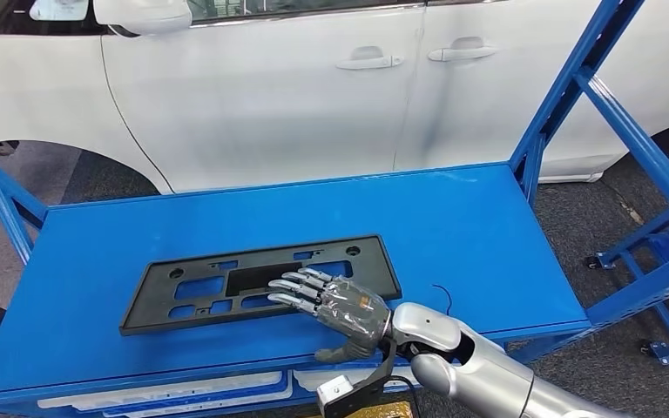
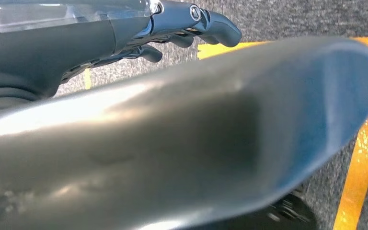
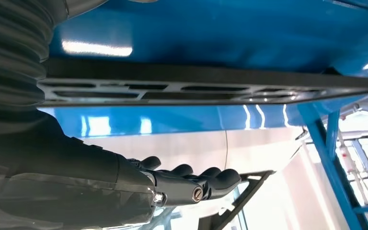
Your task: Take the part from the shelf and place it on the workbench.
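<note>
The part, a flat black plastic plate frame [image 1: 218, 287] with several cut-outs, lies on the blue shelf top [image 1: 462, 226], left of centre and near the front edge. My right hand [image 1: 340, 305] reaches in from the lower right. Its fingers are stretched out flat over the frame's right end, and the thumb hangs by the shelf's front edge. In the right wrist view the frame [image 3: 211, 88] appears edge-on, with the straight fingers [image 3: 191, 184] a short gap away and nothing in them. My left hand [image 2: 191, 28] hangs over grey floor, loosely bent and holding nothing.
A white car [image 1: 296, 96] stands close behind the shelf. Blue slanted uprights [image 1: 575, 87] rise at the right end, with another [image 1: 0, 200] at the left. White items [image 1: 165, 396] lie on a lower level under the front edge. A blue wheeled frame [image 1: 662, 261] stands on the floor at right.
</note>
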Available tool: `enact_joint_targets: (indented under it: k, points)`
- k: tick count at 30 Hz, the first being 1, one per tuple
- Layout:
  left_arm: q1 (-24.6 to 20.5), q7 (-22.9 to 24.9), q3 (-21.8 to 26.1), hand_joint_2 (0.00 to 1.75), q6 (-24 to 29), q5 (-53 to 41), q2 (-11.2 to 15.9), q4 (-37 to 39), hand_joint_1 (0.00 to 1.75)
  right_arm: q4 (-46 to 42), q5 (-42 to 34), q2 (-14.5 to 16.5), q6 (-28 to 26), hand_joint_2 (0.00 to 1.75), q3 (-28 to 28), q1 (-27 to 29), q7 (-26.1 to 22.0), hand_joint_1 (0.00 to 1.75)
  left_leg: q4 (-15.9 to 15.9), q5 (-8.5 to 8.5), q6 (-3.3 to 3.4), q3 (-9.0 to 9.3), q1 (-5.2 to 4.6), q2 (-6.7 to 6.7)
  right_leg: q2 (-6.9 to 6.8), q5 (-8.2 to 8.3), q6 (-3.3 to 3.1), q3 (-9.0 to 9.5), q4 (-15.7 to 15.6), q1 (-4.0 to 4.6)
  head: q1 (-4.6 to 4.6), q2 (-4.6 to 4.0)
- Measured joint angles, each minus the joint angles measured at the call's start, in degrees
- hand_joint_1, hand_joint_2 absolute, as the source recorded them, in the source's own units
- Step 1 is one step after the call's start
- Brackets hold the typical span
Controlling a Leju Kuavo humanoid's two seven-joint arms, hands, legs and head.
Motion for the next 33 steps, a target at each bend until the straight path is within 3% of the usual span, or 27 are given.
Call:
enact_joint_targets:
  k: [1, 2, 3, 5, 7, 8, 12, 14, 16, 17, 18, 19, 20, 22, 24, 27, 29, 31, 32, 33]
  points:
    - [0.1, -0.2, 0.0, 0.0, 0.0, -0.1, 0.0, 0.0, 0.0, 1.0, 0.3, 0.7, -0.8, 1.75, 0.8, -0.2, 0.3, 0.0, 3.4, -0.97, -0.19, -1.99, 0.12, 0.0, -0.03, -0.09, -0.07, 0.05, 0.0, 0.02, 0.02, 0.0]
    - [0.2, -0.4, 0.0, 0.0, -0.1, -0.3, -0.1, 0.0, 0.0, 2.3, 0.6, 1.6, -1.8, 1.75, 1.6, -0.5, 0.6, 0.0, 5.1, -0.88, -0.34, -3.2, 0.24, 0.01, 0.01, -0.17, -0.09, 0.11, 0.0, 0.02, 0.03, 0.0]
    - [0.2, -0.5, 0.0, 0.0, -0.1, -0.4, -0.2, 0.0, 0.0, 3.8, 1.0, 2.9, -2.9, 1.75, 2.4, -0.8, 1.0, 0.0, 4.5, 0.38, -0.44, -3.32, 0.36, 0.01, 0.11, -0.26, -0.04, 0.2, 0.1, 0.01, 0.02, 0.0]
    - [0.2, -0.7, 0.0, 0.0, -0.1, -0.7, -0.2, 0.0, 0.0, 7.3, 1.7, 6.2, -5.0, 1.75, 4.1, -1.6, 1.8, 0.0, -2.6, 4.93, -0.43, -0.57, 0.56, 0.06, 0.35, -0.55, 0.2, 0.57, 0.2, -0.02, 0.02, 0.0]
    - [-0.1, -0.8, 0.0, 0.0, 0.0, -0.8, -0.3, 0.0, 0.0, 10.6, 2.0, 9.7, -6.2, 1.75, 5.7, -2.2, 2.5, 0.0, -9.3, 7.67, -0.01, 2.38, 0.45, 0.05, 0.44, -0.84, 0.68, 0.77, 0.4, 0.17, 0.04, 0.0]
    - [-0.2, -0.8, 0.0, 0.0, 0.0, -0.8, -0.3, 0.0, 0.0, 12.0, 2.2, 11.3, -6.4, 1.75, 6.4, -2.5, 2.8, 0.0, -10.7, 7.99, 0.29, 2.98, 0.35, 0.0, 0.43, -0.91, 0.95, 0.77, 0.4, 0.26, 0.05, 0.0]
    - [0.0, -0.6, 0.0, 0.0, 0.5, -0.7, -0.4, 0.0, 0.0, 15.4, 2.9, 15.5, -6.1, 1.75, 8.7, -3.0, 4.3, 0.0, -11.2, 8.13, 1.66, 3.2, 0.46, -0.1, 0.32, -1.83, 1.99, 0.4, 1.5, 0.21, 0.13, 0.01]
    - [-0.1, -0.4, 0.0, 0.0, 0.6, -0.8, -0.4, 0.0, 0.0, 16.2, 3.8, 16.6, -6.1, 1.75, 9.5, -3.1, 5.3, 0.0, -11.4, 8.24, 2.25, 3.35, 0.51, -0.06, 0.22, -4.9, 2.43, -2.04, 7.0, 0.04, 0.19, 0.0]
    - [-0.1, -0.2, 0.0, 0.0, 0.6, -1.0, -0.4, 0.0, 0.0, 17.1, 4.9, 17.4, -6.7, 1.75, 10.4, -3.0, 6.1, 0.0, -11.4, 8.15, 2.53, 3.34, 0.34, -0.04, 0.2, -8.18, 2.66, -6.03, 15.0, 0.0, 0.22, 0.0]
    - [0.0, -0.2, 0.0, 0.0, 0.6, -1.1, -0.4, 0.0, 0.0, 17.6, 5.6, 17.8, -7.2, 1.75, 10.8, -2.9, 6.6, 0.0, -11.4, 8.1, 2.59, 3.38, 0.26, -0.05, 0.2, -8.56, 2.65, -7.27, 17.2, -0.01, 0.21, 0.0]
    - [0.0, -0.2, 0.0, 0.0, 0.6, -1.1, -0.4, 0.0, 0.0, 18.1, 6.4, 18.3, -7.9, 1.75, 11.3, -2.8, 7.1, 0.0, -11.3, 8.05, 2.63, 3.45, 0.17, -0.07, 0.2, -7.79, 2.53, -7.41, 17.2, 0.01, 0.22, 0.0]
    - [0.0, -0.2, 0.0, 0.0, 0.6, -1.2, -0.4, 0.0, 0.0, 18.6, 7.3, 18.8, -8.7, 1.75, 11.6, -2.7, 7.6, 0.0, -11.3, 7.97, 2.62, 3.58, 0.08, -0.09, 0.2, -6.04, 2.28, -6.36, 14.8, 0.04, 0.22, 0.0]
    - [0.0, -0.3, 0.0, 0.0, 0.6, -1.3, -0.4, 0.0, 0.0, 19.0, 8.2, 19.4, -9.5, 1.75, 11.8, -2.7, 8.1, 0.0, -11.3, 7.88, 2.59, 3.74, -0.01, -0.12, 0.2, -3.82, 1.88, -4.43, 10.7, 0.16, 0.22, 0.0]
    - [-0.1, -0.4, 0.0, 0.0, 0.6, -1.6, -0.5, 0.0, 0.0, 20.1, 9.8, 20.8, -11.3, 1.75, 12.3, -2.7, 9.2, 0.0, -11.3, 7.66, 2.27, 3.89, -0.23, -0.15, 0.04, -1.08, 1.01, -0.9, 3.3, 0.56, 0.2, 0.0]
    - [-0.1, -0.5, 0.0, 0.0, 0.6, -1.8, -0.6, 0.1, 0.0, 21.4, 11.1, 22.1, -12.8, 1.75, 12.7, -2.7, 10.1, 0.0, -11.2, 7.53, 1.7, 3.84, -0.25, -0.09, -0.04, -0.76, 0.56, 0.14, 0.8, 0.95, 0.19, 0.0]
    - [-0.2, -0.7, 0.0, 0.0, 0.5, -2.0, -0.5, 0.1, 0.0, 23.0, 12.2, 23.6, -14.1, 1.75, 13.0, -2.7, 11.0, 0.0, -10.7, 6.81, 0.77, 3.78, -0.16, 0.01, 0.0, -0.41, 0.07, 0.56, -0.1, 0.58, 0.18, 0.0]
    - [-0.2, -0.7, -0.1, 0.0, 0.5, -2.2, -0.5, 0.1, 0.0, 24.6, 13.1, 25.0, -15.3, 1.75, 13.0, -2.8, 11.9, 0.0, -6.0, 4.02, 0.19, 1.81, 0.01, 0.01, -0.1, -0.23, -0.25, 1.03, -0.6, 0.26, 0.07, 0.0]
    - [-0.2, -0.6, -0.1, 0.0, 0.5, -2.4, -0.5, 0.1, 0.0, 26.7, 14.1, 26.4, -16.8, 1.75, 13.0, -2.9, 13.1, 0.0, 1.7, 0.63, -0.34, -1.92, 0.27, 0.02, -0.11, -0.28, -0.41, 1.09, -0.6, 0.29, 0.02, 0.0]
    - [-0.1, -0.4, -0.1, 0.0, 0.5, -2.4, -0.4, 0.1, 0.0, 27.9, 14.6, 27.1, -17.5, 1.75, 12.8, -2.9, 13.7, 0.0, 4.3, 0.02, -0.57, -3.31, 0.43, 0.03, -0.11, -0.33, -0.43, 1.1, -0.6, 0.3, 0.02, 0.0]
    - [-0.1, -0.3, -0.1, 0.0, 0.5, -2.6, -0.4, 0.1, 0.0, 29.2, 15.1, 27.8, -18.2, 1.75, 12.5, -2.9, 14.4, 0.0, 4.8, 0.55, -0.77, -3.75, 0.6, 0.03, -0.09, -0.4, -0.4, 1.11, -0.5, 0.28, 0.02, 0.0]
